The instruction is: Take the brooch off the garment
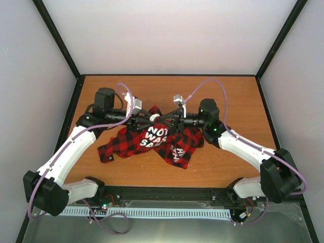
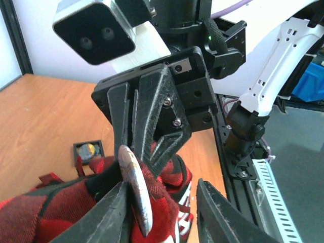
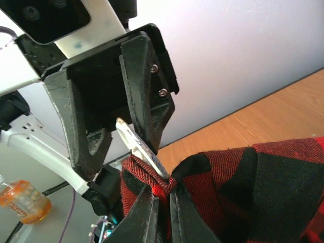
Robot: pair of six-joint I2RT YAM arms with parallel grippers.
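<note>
Both arms meet over the middle of the bench (image 1: pixel 223 101), where the garment (image 1: pixel 132 144), a red-and-black checked flannel shirt with white block lettering, lies bunched. Part of the cloth is lifted up between the two tools.

Right end effector (image 3: pixel 162 195): clenched. Its fingers stand close together and pinch a raised fold of the flannel. The left wrist view confirms this, showing the same pair of jaws nearly closed above the cloth.

Left end effector (image 2: pixel 161 183): released. Its fingers are spread well apart, with flannel bulging up between them. It grips nothing that I can see.

Brooch (image 2: pixel 135 192): a slim, silver, oval piece, standing tilted at the pinched fold. It rests against one finger (image 2: pixel 109 215) of the left tool, and the opposite finger is well clear of it. From the right wrist view, its lower end runs into the fold just above the right tool's fingertips. Whether the pin is fastened through the cloth cannot be told.

A small black square holder (image 2: pixel 88 152) with something round in it sits on the bench just beyond the shirt.
</note>
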